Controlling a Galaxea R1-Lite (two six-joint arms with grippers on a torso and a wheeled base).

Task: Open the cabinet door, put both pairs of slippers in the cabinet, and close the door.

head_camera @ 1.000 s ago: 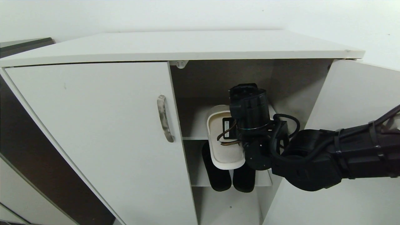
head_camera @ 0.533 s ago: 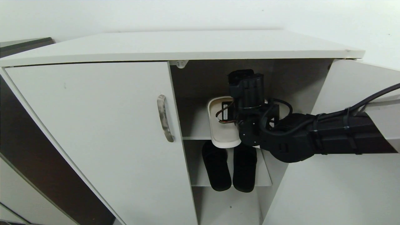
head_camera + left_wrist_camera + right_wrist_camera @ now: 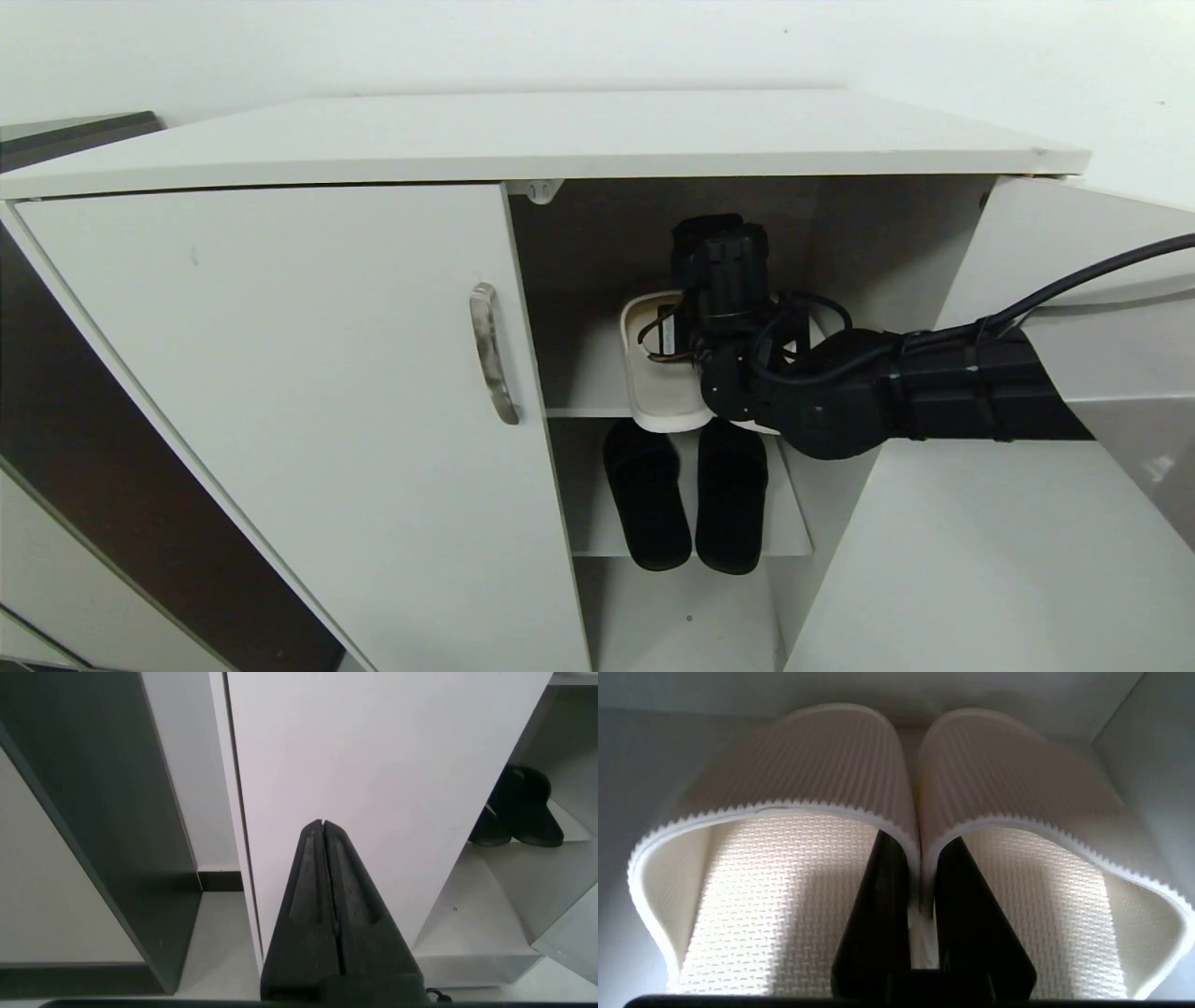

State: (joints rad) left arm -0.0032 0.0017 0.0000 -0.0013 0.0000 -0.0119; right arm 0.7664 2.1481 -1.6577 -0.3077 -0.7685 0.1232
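Right claw (image 3: 918,905) was clenched on the pair of cream ribbed foam slippers (image 3: 658,397). Its two fingers pinched the slippers' touching inner walls together, so one grasp carried both side by side, toes pointing into the white cabinet. The pair lay on the upper shelf (image 3: 583,378), heels at the front edge or just over it. Judgement: set-down was under way, but the pair was not yet deep enough.

The pair of black slippers (image 3: 644,495) sat on the lower shelf (image 3: 586,518), directly beneath, toes inward, heels reaching the shelf's front lip.

Left claw (image 3: 322,887) was clamped shut on nothing and hung low in front of the closed left door (image 3: 280,392), well apart from the work.

Clearances:
- The arm entered through the opening between the left door's free edge, near its curved metal handle (image 3: 492,355), and the open right door (image 3: 980,560).
- There was bare shelf between the cream pair and the left door's edge.
- Room on the far side was hidden by the wrist.
- The cabinet top stood close above the wrist, so there was little headroom for lifting out.

Judgement: pull straight back after letting go. Overhanging heels could foul the door when it closes.
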